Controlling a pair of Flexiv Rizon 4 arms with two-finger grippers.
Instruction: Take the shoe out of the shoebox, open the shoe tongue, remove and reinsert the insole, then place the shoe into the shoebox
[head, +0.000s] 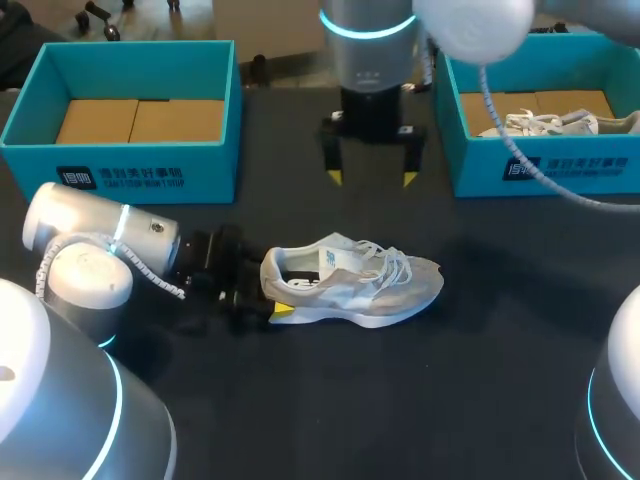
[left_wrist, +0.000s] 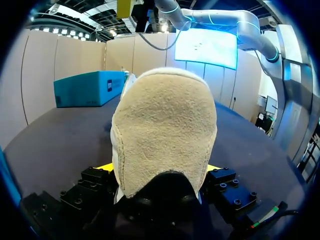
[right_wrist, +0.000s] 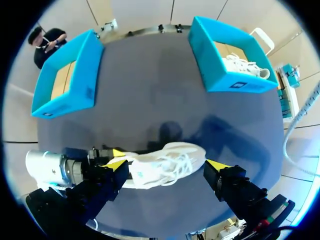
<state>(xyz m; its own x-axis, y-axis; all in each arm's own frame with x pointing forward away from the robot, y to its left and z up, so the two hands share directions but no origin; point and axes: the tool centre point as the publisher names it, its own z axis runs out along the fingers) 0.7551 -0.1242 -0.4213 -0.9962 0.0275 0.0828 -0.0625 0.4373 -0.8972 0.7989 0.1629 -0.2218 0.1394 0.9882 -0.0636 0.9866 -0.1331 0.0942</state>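
A dark matte table (head: 480, 380) carries two open teal cardboard shoeboxes at its far side. The left shoebox (head: 130, 165) shows only its brown base, and the right shoebox (head: 560, 165) has a second pale sneaker (head: 550, 123) inside.

Between them and nearer the robot, a low-top running shoe of pale grey suede and white mesh (head: 360, 285) lies out on the bare table, sole down. Its long axis runs across the table, with the heel toward my left arm and the toe toward my right.

The left gripper (head: 272, 288) comes in level from the heel end. In its wrist view the suede heel of the shoe (left_wrist: 165, 130) fills the space between the fingers, and a yellow tip shows on each side — it looks clamped on the heel from both sides.

The right gripper (head: 374, 180) hangs above the table just beyond the shoe's laced middle, spread wide and holding nothing. From its wrist view (right_wrist: 166, 165), the shoe (right_wrist: 165, 162) lies below it, lengthwise across the gap between the fingers. With the heel held, the tongue is probably the right arm's job — it needs to come down onto the laces.
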